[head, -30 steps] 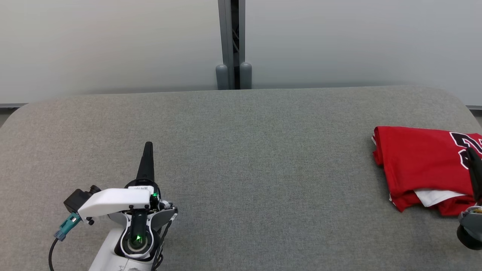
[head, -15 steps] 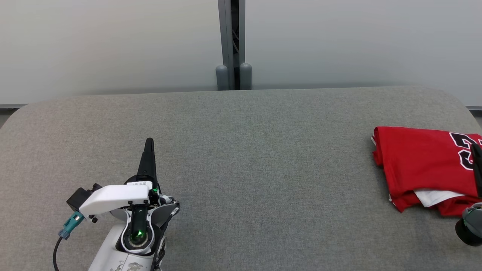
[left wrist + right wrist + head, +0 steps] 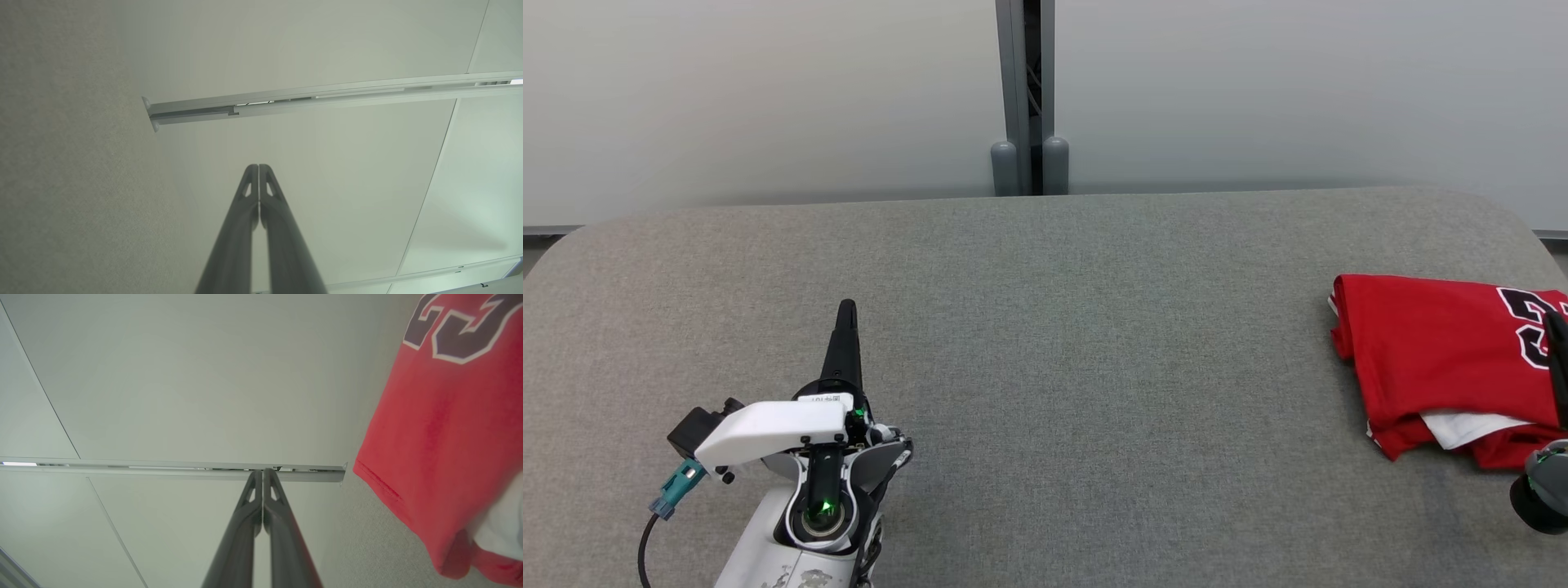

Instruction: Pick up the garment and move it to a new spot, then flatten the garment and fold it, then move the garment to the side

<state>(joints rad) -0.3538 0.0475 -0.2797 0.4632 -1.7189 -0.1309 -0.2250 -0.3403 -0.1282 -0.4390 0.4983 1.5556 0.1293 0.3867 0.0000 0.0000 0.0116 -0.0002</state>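
The garment (image 3: pixel 1437 359) is a red jersey with a black, white-edged number, lying folded at the right edge of the grey table (image 3: pixel 1045 367); a white sleeve peeks from its front fold. In the right wrist view the garment (image 3: pixel 441 428) lies along the right side. My right gripper (image 3: pixel 1558 327) stands shut over the jersey's right part, at the picture's edge, holding nothing; its fingertips (image 3: pixel 262 473) meet. My left gripper (image 3: pixel 846 309) is shut and empty above the table's left front, far from the jersey, and its closed fingers (image 3: pixel 258 168) point at the wall.
A pale partition wall with a grey vertical post (image 3: pixel 1023 98) runs behind the table. The grey felt surface stretches between my two arms. The table's corners are rounded.
My left arm shifted slightly forward and my right gripper drew a little to the right, uncovering more of the number print. The garment has not moved.
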